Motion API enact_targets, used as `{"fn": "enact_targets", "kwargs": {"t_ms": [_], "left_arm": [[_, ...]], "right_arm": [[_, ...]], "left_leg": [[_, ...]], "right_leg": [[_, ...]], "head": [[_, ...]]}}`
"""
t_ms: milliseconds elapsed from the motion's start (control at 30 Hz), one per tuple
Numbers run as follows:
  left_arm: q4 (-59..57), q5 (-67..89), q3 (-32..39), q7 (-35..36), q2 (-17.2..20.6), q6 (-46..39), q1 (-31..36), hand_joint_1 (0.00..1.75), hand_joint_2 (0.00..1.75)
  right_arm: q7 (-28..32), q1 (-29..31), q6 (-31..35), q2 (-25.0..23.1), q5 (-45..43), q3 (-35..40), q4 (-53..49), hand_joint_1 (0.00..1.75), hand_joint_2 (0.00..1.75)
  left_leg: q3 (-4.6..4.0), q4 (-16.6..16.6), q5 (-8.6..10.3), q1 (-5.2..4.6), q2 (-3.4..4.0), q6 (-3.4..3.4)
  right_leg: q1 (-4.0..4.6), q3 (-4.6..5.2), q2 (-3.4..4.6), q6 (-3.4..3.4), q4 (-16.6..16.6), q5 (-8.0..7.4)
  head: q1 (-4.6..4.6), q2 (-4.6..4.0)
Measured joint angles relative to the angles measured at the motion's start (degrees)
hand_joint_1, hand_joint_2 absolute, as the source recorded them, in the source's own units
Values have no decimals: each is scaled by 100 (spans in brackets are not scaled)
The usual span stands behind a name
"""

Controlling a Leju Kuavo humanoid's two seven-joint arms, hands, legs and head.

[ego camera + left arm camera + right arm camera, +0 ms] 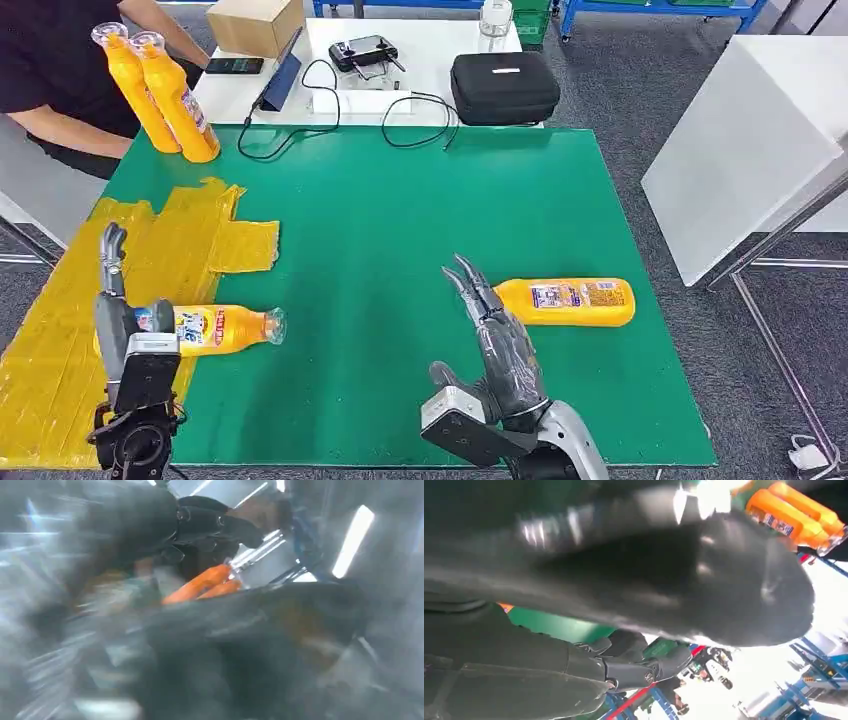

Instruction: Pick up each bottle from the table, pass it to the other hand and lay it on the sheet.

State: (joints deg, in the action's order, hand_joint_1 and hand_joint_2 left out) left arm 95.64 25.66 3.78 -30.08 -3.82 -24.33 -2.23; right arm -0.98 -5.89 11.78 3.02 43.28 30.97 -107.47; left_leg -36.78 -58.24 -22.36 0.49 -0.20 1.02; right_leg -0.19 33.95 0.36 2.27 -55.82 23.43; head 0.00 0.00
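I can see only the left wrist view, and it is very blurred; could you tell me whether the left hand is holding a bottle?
Observer: No. The left hand has its fingers stretched out, and a bottle lies on its side beside it, partly on the yellow sheet.
Operator: Thank you. What is the right hand doing?
Observer: The right hand is open, raised well above the table, and a second bottle lies on the green mat.
Operator: Are any others left?
Observer: Yes, two bottles stand together at the far left corner, next to a person.
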Motion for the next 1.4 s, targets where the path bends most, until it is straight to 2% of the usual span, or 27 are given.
{"fn": "enact_targets", "kwargs": {"t_ms": [67, 167, 200, 300, 433, 733, 900, 1133, 1400], "left_arm": [[281, -520, 59, -264, -102, 148, -74, 0, 0], [711, -857, 70, -273, -234, 342, -220, 0, 0], [847, -962, 70, -260, -265, 398, -268, 0, 0], [1193, -1275, 72, -254, -352, 537, -453, 0, 0], [1378, -1565, 75, -179, -413, 772, -575, 0, 0], [1450, -1855, 94, 6, -457, 1189, -704, 0, 0], [1450, -1901, 99, 74, -477, 1244, -743, 0, 0], [1450, -2023, 116, 76, -481, 1305, -752, 0, 0], [1450, -2222, 127, 70, -481, 1449, -731, 0, 0]], "right_arm": [[0, -99, 59, 13, 9, -91, -87, 0, 0], [0, -361, 214, 105, 28, -254, -260, 0, 0], [-2, -441, 293, 149, 44, -322, -333, 0, 175], [-26, -784, 507, 303, 199, -570, -548, 0, 175], [-263, -1038, 457, 496, 398, -842, -669, 0, 175], [-789, -1466, -531, 1442, 802, -1837, -697, 0, 175], [-890, -1494, -881, 1620, 1003, -2534, -575, 0, 175], [-874, -1480, -1064, 1672, 1036, -3125, -391, 0, 175], [-743, -935, -1431, 1672, 1086, -3766, 275, 0, 175]], "left_leg": [[0, 0, 0, 10, 0, -1], [1, 0, -9, 10, -8, -3], [0, 0, -11, 9, -7, -1], [-2, 0, -16, 1, -4, 5], [-5, 0, -16, -2, -2, 6], [-6, 0, -16, -8, -2, 13], [-6, 0, -15, -8, -2, 14], [-7, 0, -17, -8, -2, 14], [-7, 0, -11, -11, 0, 22]], "right_leg": [[5, 11, 0, -3, 0, 2], [9, 44, -1, -16, 1, 19], [9, 43, -1, -15, 1, 20], [2, 12, -1, -4, 1, 13], [-2, 0, -1, -3, 1, 12], [-5, 1, -1, -1, 3, 11], [-5, -1, -1, -1, 3, 10], [-5, -1, -1, -1, 2, 11], [-7, -1, 0, 0, 3, 8]], "head": [[-2, 0], [0, 0], [2, 0], [0, 0], [0, 0], [-2, 0], [0, 0], [-4, 0], [0, 0]]}}
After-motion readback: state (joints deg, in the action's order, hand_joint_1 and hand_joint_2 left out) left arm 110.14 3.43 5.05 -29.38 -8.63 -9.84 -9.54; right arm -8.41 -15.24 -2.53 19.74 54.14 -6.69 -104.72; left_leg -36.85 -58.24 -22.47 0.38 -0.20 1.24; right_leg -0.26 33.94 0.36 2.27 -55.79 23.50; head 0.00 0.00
